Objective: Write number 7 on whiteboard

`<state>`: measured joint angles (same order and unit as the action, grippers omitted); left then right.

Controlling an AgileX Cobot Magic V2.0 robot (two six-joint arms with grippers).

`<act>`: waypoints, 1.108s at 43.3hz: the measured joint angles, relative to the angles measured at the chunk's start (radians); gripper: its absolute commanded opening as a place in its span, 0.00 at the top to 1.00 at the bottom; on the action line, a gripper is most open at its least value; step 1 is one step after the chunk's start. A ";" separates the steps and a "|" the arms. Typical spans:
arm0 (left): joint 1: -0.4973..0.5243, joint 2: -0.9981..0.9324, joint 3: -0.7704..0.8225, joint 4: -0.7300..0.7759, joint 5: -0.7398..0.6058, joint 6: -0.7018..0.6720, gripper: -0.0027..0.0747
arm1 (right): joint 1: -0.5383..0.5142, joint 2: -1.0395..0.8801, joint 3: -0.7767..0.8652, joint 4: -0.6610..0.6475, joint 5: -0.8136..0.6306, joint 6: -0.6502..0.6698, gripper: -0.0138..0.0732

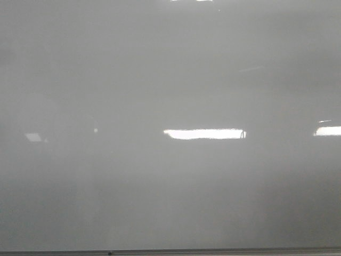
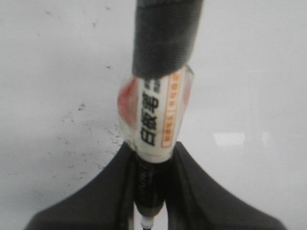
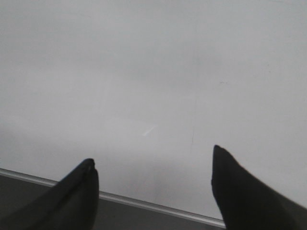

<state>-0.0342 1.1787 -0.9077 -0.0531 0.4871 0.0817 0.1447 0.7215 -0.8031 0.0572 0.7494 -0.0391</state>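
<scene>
The left gripper (image 2: 148,191) clamped a light, stiff, white-labelled marker pen (image 2: 156,115) low on its barrel — probably slippery; the right gripper (image 3: 153,182) gaped empty over the glossy grey-white whiteboard (image 1: 170,186).

The left gripper (image 2: 149,191) shows as two dark, near-black fingers (image 2: 91,196) with a matte finish, broad at the base and curving inward to narrow ends — smooth, rounded outlines, no screws or markings to be made out in the blurred left wrist view. A paler seam runs along the inner edge of one finger.

The right gripper (image 3: 153,167) has the same dark fingers (image 3: 76,196), each tapering to a blunt point — one tip rounded with a faint lighter line along its edge, the other sharper and plain black. No arm shows in the front view.
</scene>
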 measured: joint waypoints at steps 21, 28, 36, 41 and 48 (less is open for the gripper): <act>-0.411 -0.013 -0.205 -0.008 0.450 0.304 0.99 | 0.000 -0.031 -0.119 0.000 0.209 -0.042 0.24; -0.554 0.087 -0.255 -0.021 0.524 0.385 0.99 | 0.000 0.028 -0.119 0.020 0.230 -0.075 0.24; -0.687 0.191 -0.280 -0.025 0.559 0.467 0.99 | 0.039 0.130 -0.121 0.183 0.234 -0.322 0.24; -0.750 0.219 -0.280 -0.025 0.559 0.505 0.99 | 0.102 0.197 -0.122 0.289 0.234 -0.530 0.24; -0.832 0.226 -0.281 -0.025 0.559 0.539 0.99 | 0.228 0.289 -0.131 0.416 0.234 -0.775 0.24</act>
<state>-0.8659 1.4049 -1.1891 -0.0777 1.0461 0.6212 0.3726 1.0102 -0.9341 0.4733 0.9838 -0.8139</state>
